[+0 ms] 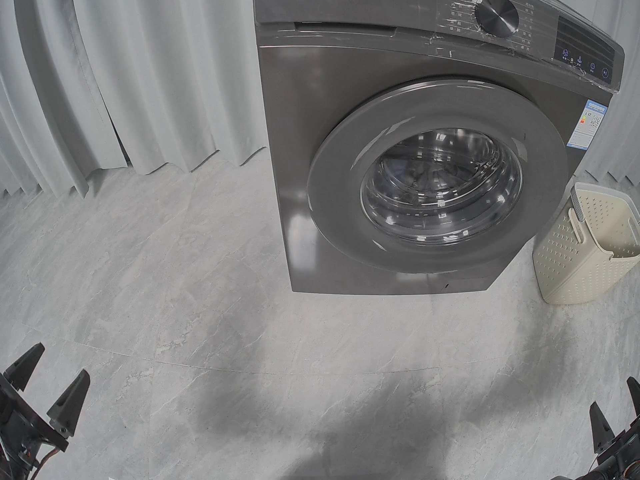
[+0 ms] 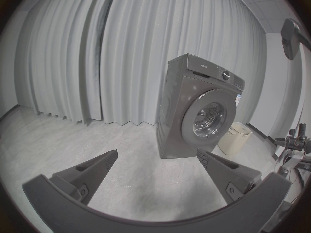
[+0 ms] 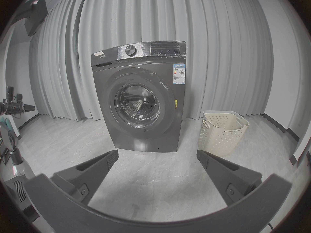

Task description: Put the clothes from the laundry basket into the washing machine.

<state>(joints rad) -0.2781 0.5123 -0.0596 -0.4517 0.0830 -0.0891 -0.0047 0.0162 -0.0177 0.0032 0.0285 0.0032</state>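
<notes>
1. Your left hand [image 1: 60, 363] and right hand [image 1: 613, 395] are both released, fingers spread and holding nothing. They sit high over the floor [image 1: 200, 288], well apart from the laundry basket [image 1: 587, 255].
2. The basket stands just beside the washing machine [image 1: 320, 101], on the right. The machine's round door [image 1: 440, 178] is shut.
3. A label [image 1: 588, 125] sits at the machine's upper front corner, its print too small to read.
4. The basket's inside is hard to make out.

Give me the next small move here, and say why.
Probably drive closer to the washing machine, squaring up to its door. The door looks shut, so no clothes can go in yet. The left end effector and right end effector both sit open and empty, well short of the machine and the laundry basket beside it.
</notes>
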